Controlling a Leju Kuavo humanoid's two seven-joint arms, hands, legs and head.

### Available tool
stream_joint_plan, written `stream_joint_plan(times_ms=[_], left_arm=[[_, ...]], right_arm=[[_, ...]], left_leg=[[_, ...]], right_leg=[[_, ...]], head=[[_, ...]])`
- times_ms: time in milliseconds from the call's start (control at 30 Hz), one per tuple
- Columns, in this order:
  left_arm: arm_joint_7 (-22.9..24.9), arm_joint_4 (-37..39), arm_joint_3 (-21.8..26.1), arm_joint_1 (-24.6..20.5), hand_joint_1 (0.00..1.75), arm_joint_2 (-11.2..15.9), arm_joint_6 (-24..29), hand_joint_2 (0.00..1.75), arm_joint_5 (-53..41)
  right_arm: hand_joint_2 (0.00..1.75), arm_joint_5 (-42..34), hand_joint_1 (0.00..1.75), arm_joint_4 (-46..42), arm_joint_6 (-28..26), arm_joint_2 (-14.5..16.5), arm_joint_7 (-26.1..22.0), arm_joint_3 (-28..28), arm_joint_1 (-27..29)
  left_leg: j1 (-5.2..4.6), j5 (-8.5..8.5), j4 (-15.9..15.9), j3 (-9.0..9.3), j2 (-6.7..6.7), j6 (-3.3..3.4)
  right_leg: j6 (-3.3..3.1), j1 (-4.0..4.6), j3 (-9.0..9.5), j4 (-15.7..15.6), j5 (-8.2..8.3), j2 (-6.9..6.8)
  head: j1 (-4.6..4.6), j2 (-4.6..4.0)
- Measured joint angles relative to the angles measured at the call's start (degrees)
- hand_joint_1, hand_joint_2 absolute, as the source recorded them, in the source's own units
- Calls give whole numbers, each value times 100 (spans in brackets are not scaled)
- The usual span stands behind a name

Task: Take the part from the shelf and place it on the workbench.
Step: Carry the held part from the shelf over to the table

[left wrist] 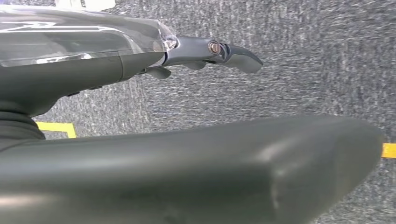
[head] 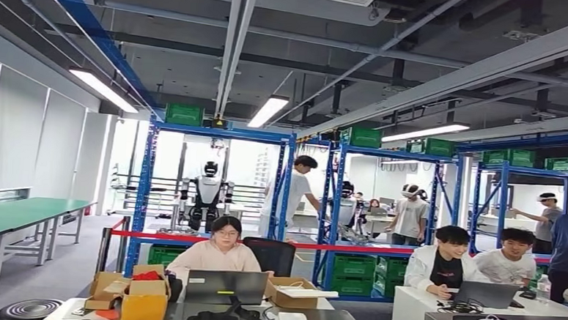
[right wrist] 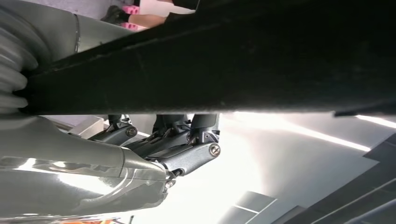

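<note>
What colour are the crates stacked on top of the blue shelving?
Green crates, clearest in the head view, sitting atop the blue shelf frames.

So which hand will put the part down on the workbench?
Likely the right hand: its fingers seem to close on a long black flat part. The left hand hangs over grey carpet, holding nothing.

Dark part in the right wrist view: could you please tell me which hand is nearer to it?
Right. The right hand has its fingers up against the dark part; the left hand hangs apart over the grey floor.
</note>
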Motion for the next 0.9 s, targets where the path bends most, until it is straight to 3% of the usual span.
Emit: stream_joint_plan(times_ms=[33, 100, 167, 233, 333, 367, 433, 500, 533, 600, 667, 800, 867, 900], left_arm=[[0, 0, 0, 0, 0, 2, 0, 0, 0], [0, 0, -1, -3, 0, 1, 0, 0, -1], [1, 0, -1, -12, 0, 1, -1, 0, -2], [2, 0, -1, -18, 0, 1, -2, 0, -2], [1, 0, -1, -26, 0, 1, -9, 0, -5], [1, 0, -1, -30, 0, 2, -10, 0, -7], [1, 0, 1, -24, 0, 12, -5, 0, -7], [2, 0, 2, -2, 0, 21, -3, 0, -6], [2, 0, 3, 7, 0, 25, -5, 0, -5], [2, 0, 7, 6, 0, 42, -14, 0, -2], [0, -1, 9, -5, 0, 65, -23, 0, 1], [-8, -2, 11, 4, 0, 100, -33, 0, 2], [-10, -2, 11, 2, 0, 117, -35, 0, 2], [-11, -2, 11, -1, 0, 126, -35, 0, 2]], right_arm=[[175, -1, 175, -1, 0, 1, 0, 0, 0], [175, -2, 175, -3, 1, 9, 0, -1, -9], [175, -4, 175, -7, 3, 29, 0, -1, -28], [175, -7, 175, -12, 6, 50, 0, 0, -41], [175, -9, 175, -28, 7, 89, -1, 1, -43], [175, -10, 175, -29, 7, 102, -1, 1, -46], [175, -11, 175, -15, 13, 116, 0, 4, -46], [175, -11, 175, -1, 24, 121, -1, 8, -26], [175, -11, 175, 5, 28, 126, -1, 9, -19], [175, -11, 175, 15, 32, 146, -1, 10, -13], [175, -12, 175, 27, 33, 173, -1, 14, -25], [175, -15, 175, 50, 33, 219, 2, 34, -41], [175, -16, 175, 55, 33, 229, 2, 41, -51], [175, -18, 175, 60, 33, 231, 2, 44, -53]], left_leg=[[-15, -35, -1, 53, -6, 5], [-28, -105, -13, 163, -20, -4], [-24, -152, -36, 220, -28, -44], [-12, -169, -81, 239, -27, -102], [-18, -271, 5, 248, -4, -164], [-26, -369, 189, 170, 3, -174], [-32, -630, 866, -210, 6, -199], [-24, -652, 1296, -538, 7, -231], [-16, -493, 1211, -561, 7, -244], [2, -25, 586, -354, 13, -259], [-7, 186, 55, -129, 19, -220], [-28, 98, -81, -58, 13, -65], [-8, 62, -94, -10, 13, -3], [-9, 38, -96, 14, 12, 19]], right_leg=[[-33, 18, 13, -177, 203, 2], [-118, 81, 257, -921, 697, 5], [-185, 141, 466, -1453, 897, 8], [-217, 168, 517, -1579, 862, 17], [-255, 128, 668, -1779, 889, 18], [-268, 111, 730, -1839, 897, 10], [-293, 110, 804, -1865, 858, 0], [-302, 109, 868, -1863, 794, 5], [-297, 106, 912, -1860, 755, 10], [-261, 101, 1016, -1844, 657, 17], [-201, 116, 1068, -1799, 561, 20], [-106, 117, 1061, -1750, 457, 18], [-42, 97, 905, -1402, 288, 15], [-12, 79, 719, -1059, 169, 14]], head=[[0, 0], [1, 0], [5, 0], [12, 0], [16, 0], [16, 0], [14, 0], [16, 0], [16, 0], [16, 0], [17, 0], [24, 0], [21, 0], [20, 0]])
